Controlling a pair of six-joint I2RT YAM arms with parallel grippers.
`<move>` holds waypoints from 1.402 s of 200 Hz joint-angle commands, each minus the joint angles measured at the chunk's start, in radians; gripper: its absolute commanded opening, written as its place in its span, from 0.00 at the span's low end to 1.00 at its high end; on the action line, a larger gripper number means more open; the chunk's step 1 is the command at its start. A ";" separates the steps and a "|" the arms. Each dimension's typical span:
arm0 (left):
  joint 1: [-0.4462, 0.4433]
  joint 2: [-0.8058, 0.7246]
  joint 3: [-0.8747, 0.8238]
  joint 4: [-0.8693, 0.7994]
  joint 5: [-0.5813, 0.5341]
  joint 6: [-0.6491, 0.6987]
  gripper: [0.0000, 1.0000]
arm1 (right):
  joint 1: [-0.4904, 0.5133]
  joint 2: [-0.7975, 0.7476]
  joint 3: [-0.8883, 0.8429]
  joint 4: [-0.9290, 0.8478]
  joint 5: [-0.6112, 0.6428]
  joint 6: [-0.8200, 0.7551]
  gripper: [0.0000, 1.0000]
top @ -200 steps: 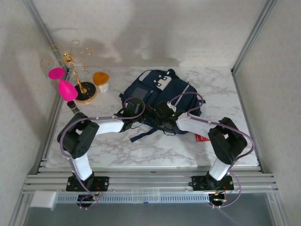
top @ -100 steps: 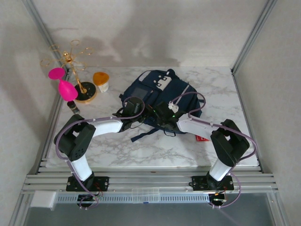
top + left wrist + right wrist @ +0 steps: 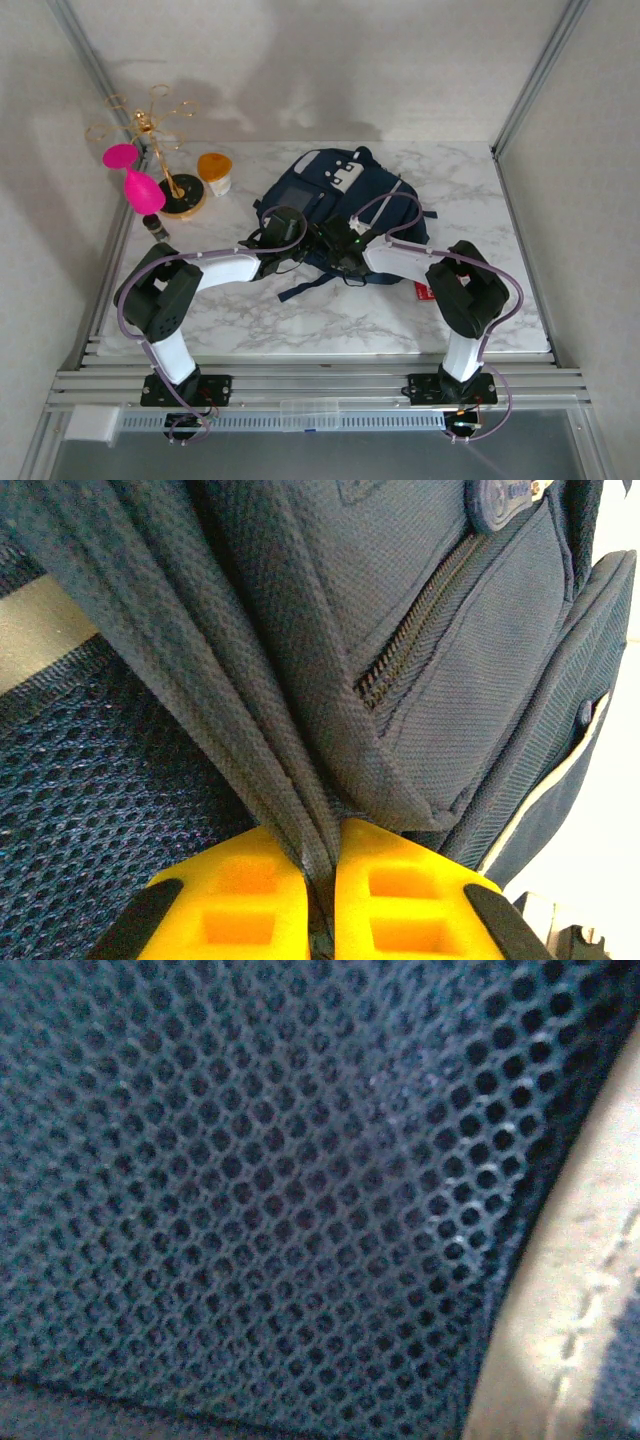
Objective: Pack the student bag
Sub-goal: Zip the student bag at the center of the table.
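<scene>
Left hand clamps the navy-blue fabric student bag — seemingly the opening step — right hand, grip untellable, next needs the dark zipper above that clamp.

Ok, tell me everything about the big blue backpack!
The student bag is navy woven fabric with thin pale stripes, a white patch, a square front panel, a zip and dark mesh padding. It lies on the marble table, straps trailing toward the arms. The left gripper is shut on a fold of it; the right gripper is close against its mesh.
</scene>
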 commanded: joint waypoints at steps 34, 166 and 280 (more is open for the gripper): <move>0.029 -0.063 0.024 -0.044 -0.055 0.041 0.00 | -0.036 -0.187 -0.126 -0.073 0.043 -0.028 0.27; 0.029 -0.067 0.031 -0.043 -0.045 0.044 0.00 | -0.058 -0.014 0.004 -0.007 0.072 -0.185 0.29; 0.083 -0.071 0.043 -0.097 -0.081 0.103 0.00 | -0.085 -0.255 -0.188 0.053 -0.030 -0.386 0.00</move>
